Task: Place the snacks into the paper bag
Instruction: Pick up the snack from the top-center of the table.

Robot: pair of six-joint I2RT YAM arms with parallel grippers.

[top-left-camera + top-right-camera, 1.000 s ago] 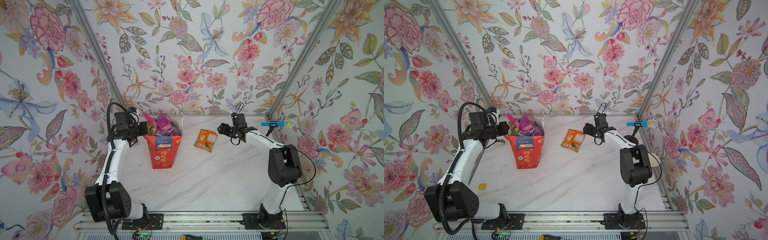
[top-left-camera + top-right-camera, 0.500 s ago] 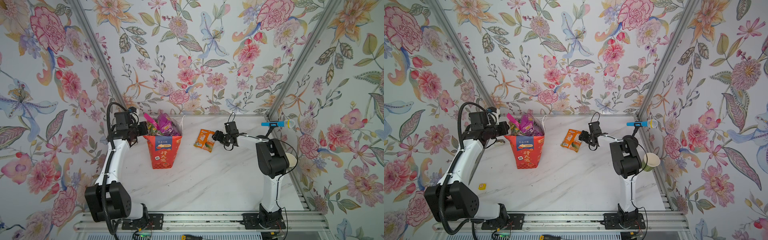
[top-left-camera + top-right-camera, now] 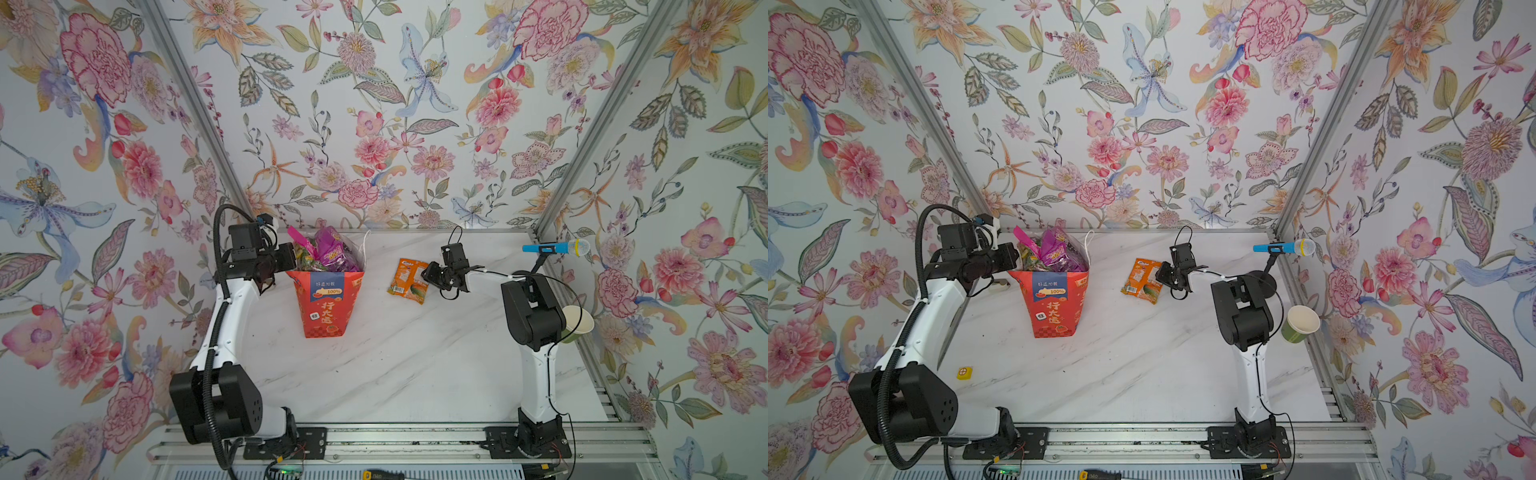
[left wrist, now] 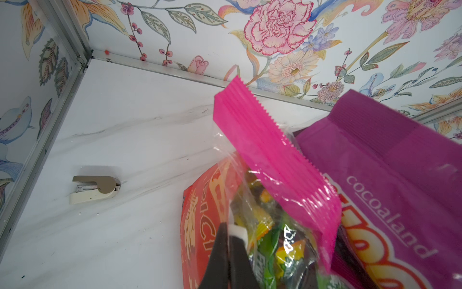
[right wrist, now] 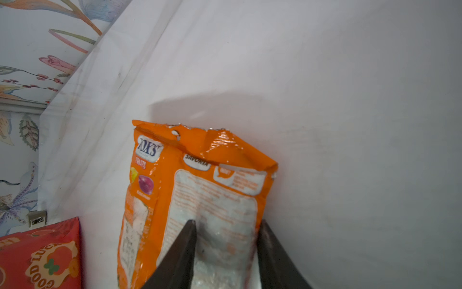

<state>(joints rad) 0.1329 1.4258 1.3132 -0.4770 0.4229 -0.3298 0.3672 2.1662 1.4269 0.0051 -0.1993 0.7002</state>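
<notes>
Two arms rise from black base plates [image 3: 299,442] bolted to the aluminium rail [image 3: 415,436] — my left arm [image 3: 224,316] and right arm [image 3: 536,374], white links between bulky black joint housings. A ribbed black hose [image 3: 216,257] loops along the left, a thin black cable [image 3: 548,374] along the right. My fingers [image 5: 175,262] are dark, tapered wedges.

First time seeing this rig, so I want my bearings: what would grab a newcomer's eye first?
A red paper bag stands left of centre on the marble table, crammed with magenta and purple snacks poking above its rim, with the left gripper shut at its edge. To its right a lone orange packet lies on the table, the right gripper open over one end. Bold floral wallpaper covers every wall.
</notes>
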